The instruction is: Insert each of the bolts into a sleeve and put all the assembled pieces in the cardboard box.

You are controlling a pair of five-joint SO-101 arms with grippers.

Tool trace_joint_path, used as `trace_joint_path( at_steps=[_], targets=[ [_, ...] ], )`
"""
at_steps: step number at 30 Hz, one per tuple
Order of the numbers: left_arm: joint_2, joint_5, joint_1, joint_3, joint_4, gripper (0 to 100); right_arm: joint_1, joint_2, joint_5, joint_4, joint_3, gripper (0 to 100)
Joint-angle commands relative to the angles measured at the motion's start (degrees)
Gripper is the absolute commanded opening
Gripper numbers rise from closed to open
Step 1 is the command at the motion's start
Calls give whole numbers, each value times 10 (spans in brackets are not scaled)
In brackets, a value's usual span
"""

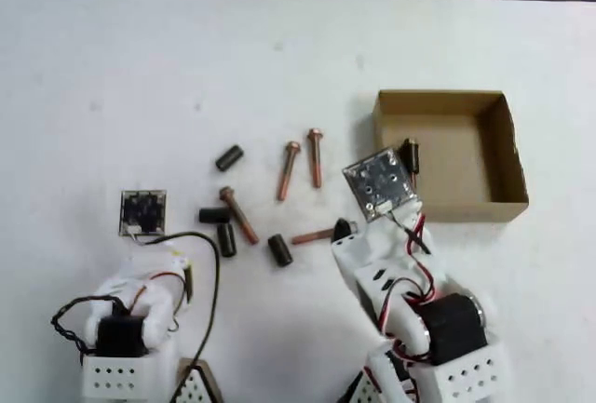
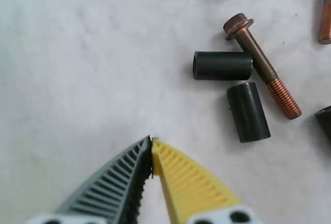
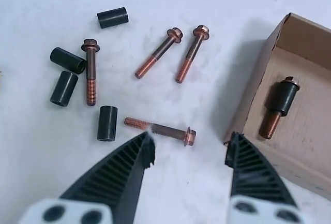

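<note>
Copper bolts lie loose on the white table: two side by side (image 1: 289, 170) (image 1: 315, 156), one between sleeves (image 1: 239, 215), and one (image 3: 160, 129) lying just past my right gripper (image 3: 189, 149). That gripper is open and empty, one fingertip by this bolt, the other at the near corner of the cardboard box (image 1: 507, 156). Inside the box lies one bolt fitted in a black sleeve (image 3: 282, 100). Black sleeves (image 2: 222, 65) (image 2: 248, 112) flank a bolt (image 2: 261, 63). My left gripper (image 2: 151, 144) is shut and empty, short of them over bare table.
Two more black sleeves lie loose, one at the far left of the group (image 1: 229, 157) and one near the right arm (image 1: 279, 249). Both arm bases stand at the near edge. The table's far half is open white surface.
</note>
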Motion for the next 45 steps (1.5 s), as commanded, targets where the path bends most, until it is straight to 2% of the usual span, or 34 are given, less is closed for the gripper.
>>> trace_joint_path(
  at_steps=[1,4,8,10,20,28,45],
  targets=[
    [-5,-5,-5,-2,2,23,-3,-16,-1,-16,0,211],
    [-5,-5,-5,-2,2,23,-3,-23,-1,-29,1,197],
    [-5,-5,-5,-2,2,23,-3,-22,0,-52,3,62],
    [-5,-5,-5,-2,2,23,-3,-23,21,-63,3,26],
    [-5,-5,-5,-2,2,23,-7,-22,47,-79,21,25],
    [-5,-5,-5,-2,2,23,-7,-25,47,-189,120,25],
    [-5,-5,-6,-2,4,23,-7,-21,48,-218,140,26]
  ],
)
